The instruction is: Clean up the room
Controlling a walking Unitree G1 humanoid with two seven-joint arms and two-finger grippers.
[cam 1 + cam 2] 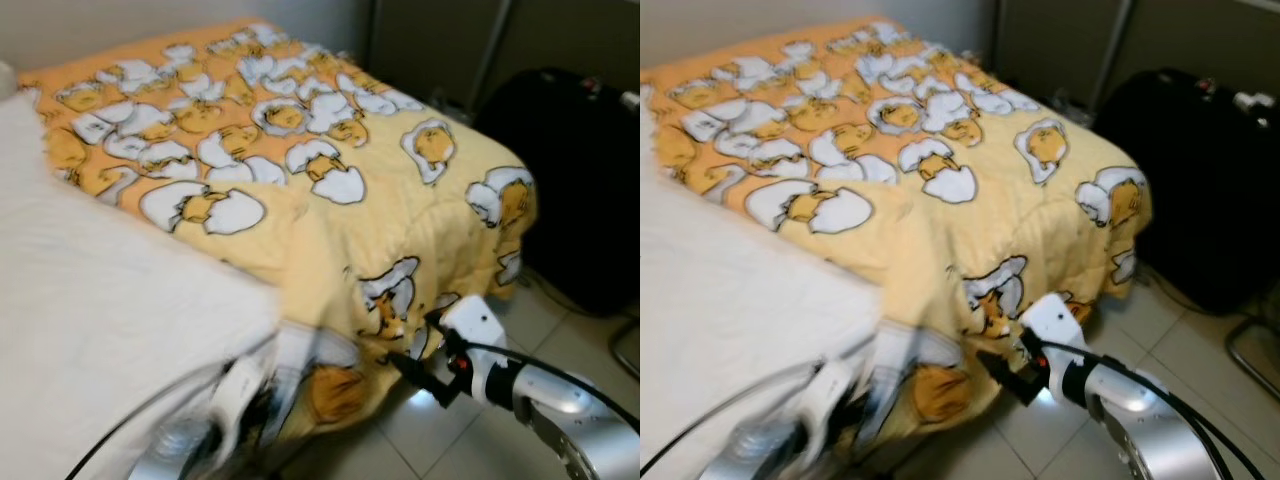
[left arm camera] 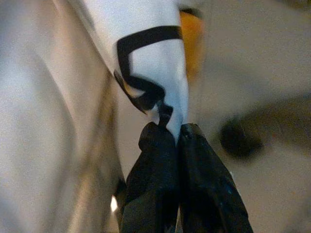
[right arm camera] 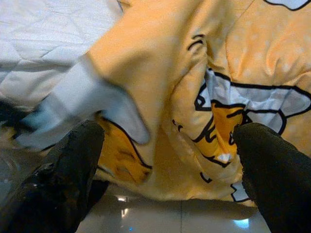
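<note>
Your left pincer (image 2: 167,133) is clamped on the quilt (image 1: 330,190) at the bed's (image 1: 90,320) near edge. Your right pincer (image 3: 165,160), fingers wide apart, hangs just beside the quilt's overhanging corner.

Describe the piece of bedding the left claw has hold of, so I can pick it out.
Start at the bed's white mattress. Over it lies the yellow comforter, printed with white-and-yellow egg cartoons. The left claw pinches its hanging bottom edge, unlike the plain white quilted mattress beside it.
</note>
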